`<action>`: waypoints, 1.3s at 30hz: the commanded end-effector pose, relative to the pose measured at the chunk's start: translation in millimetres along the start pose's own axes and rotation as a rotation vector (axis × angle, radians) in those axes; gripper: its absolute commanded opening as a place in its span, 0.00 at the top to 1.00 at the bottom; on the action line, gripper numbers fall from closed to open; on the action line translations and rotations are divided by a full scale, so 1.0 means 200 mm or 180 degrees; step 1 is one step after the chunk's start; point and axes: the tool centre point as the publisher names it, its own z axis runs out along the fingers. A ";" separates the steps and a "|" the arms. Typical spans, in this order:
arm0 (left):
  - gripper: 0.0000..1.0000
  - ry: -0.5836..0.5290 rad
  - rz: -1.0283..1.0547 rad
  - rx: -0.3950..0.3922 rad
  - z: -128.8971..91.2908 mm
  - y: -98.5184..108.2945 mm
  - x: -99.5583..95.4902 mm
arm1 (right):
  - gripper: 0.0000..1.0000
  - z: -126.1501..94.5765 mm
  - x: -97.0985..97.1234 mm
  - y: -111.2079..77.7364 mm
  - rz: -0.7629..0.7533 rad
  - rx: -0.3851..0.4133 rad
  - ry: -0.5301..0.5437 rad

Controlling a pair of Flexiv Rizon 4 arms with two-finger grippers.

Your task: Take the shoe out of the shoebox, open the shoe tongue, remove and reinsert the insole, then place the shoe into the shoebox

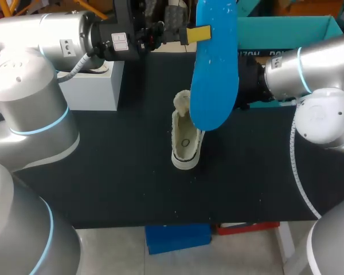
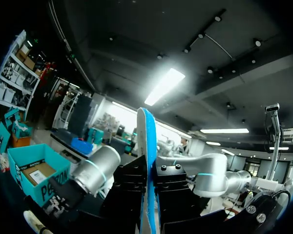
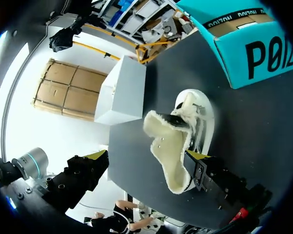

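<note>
A blue insole (image 1: 214, 63) hangs upright above the table, and my left gripper (image 1: 198, 33) is shut on its long side edge. In the left wrist view the insole (image 2: 147, 131) stands edge-on between the fingers of the left gripper (image 2: 149, 170). Under it a white shoe (image 1: 186, 140) lies on the black table, its fleecy tongue (image 3: 168, 146) folded outward. My right gripper (image 3: 146, 158) is open wide low over the table, with the shoe (image 3: 193, 109) just ahead and the tongue clear of both fingers. The insole hides this gripper in the head view.
The teal shoebox (image 1: 286, 31) stands open at the back right, close behind my right arm (image 1: 309, 74). A white box (image 1: 94, 86) stands at the back left. The black table (image 1: 114, 172) extends bare toward the front edge.
</note>
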 end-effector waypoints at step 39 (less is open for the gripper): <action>1.00 -0.0140 0.0784 -0.0078 0.02 0.02 -0.02 | 0.00 -0.17 0.21 0.05 0.0026 0.0009 0.1513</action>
